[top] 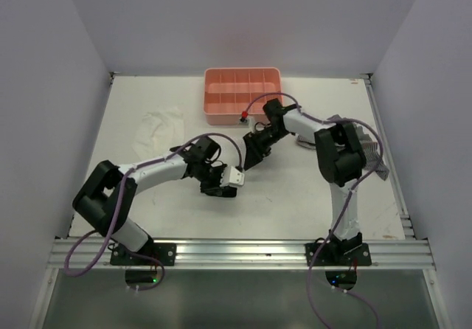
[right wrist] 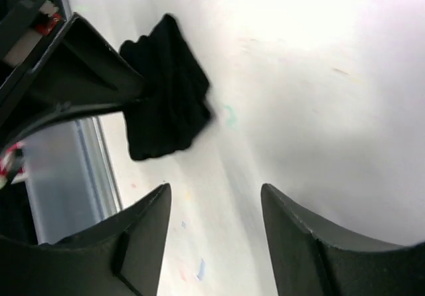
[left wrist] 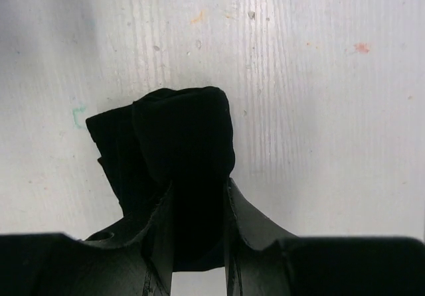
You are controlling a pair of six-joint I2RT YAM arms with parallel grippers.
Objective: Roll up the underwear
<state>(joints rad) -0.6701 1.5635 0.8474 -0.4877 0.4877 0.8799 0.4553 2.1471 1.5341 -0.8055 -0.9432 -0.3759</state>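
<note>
The left gripper (left wrist: 197, 200) pinches the black underwear (left wrist: 182, 137) between its fingers. The bunched roll sticks straight out past the tips, its long axis in line with the fingers. It sits low at the white table (left wrist: 319, 110), mid-table, nearer the bases than the pink divided tray (top: 221, 116). The left arm (top: 158, 168) reaches rightward, elbow bent, wrist tipped down. The right gripper (right wrist: 216, 203) hangs near the roll, jaws spread and empty — the right arm (top: 339, 159) rises from its base and folds back leftward.
</note>
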